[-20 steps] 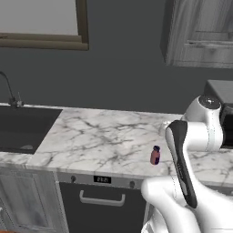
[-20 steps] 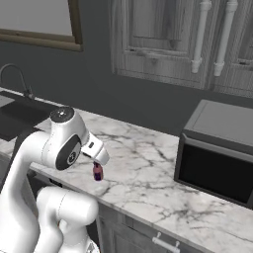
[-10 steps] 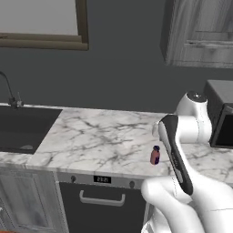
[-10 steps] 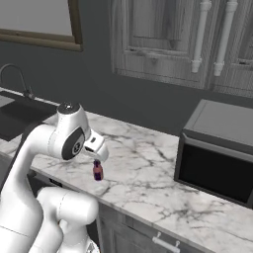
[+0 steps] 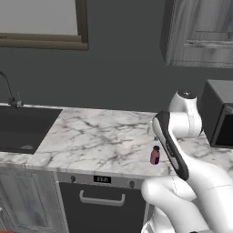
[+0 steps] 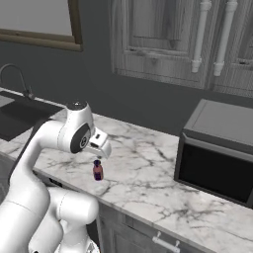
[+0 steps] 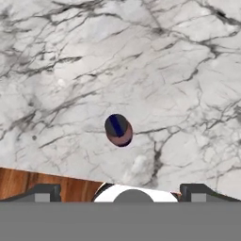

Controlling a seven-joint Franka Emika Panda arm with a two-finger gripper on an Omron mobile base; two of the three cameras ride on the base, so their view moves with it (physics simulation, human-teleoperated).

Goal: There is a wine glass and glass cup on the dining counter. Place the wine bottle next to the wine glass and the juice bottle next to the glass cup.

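The arm has moved since the earlier pictures. A second ago its round white joint sat just a little lower and further back. Now it has lifted and reached out a little, and the hand hangs over the front part of the marble counter. The counter, the sink and the microwave sit in the same spots as before, so the base has not driven. The juice bottle has not moved either.

The juice bottle is small and reddish-pink with a dark blue cap. It stands upright on the marble counter, near the front edge, with the sink well off to one side and the microwave off to the other. In the right base view the juice bottle is just below the gripper — close, but not touching.

In the hand view the camera looks straight down onto the blue cap. The juice bottle sits a little left of the middle, up ahead of the two dark fingertips at the bottom. The tips stand wide apart, as wide as they go, and the gripper holds nothing. The bottle is not between them; it is apart from both tips. A strip of brown wood floor shows past the counter's front edge, near the left tip.
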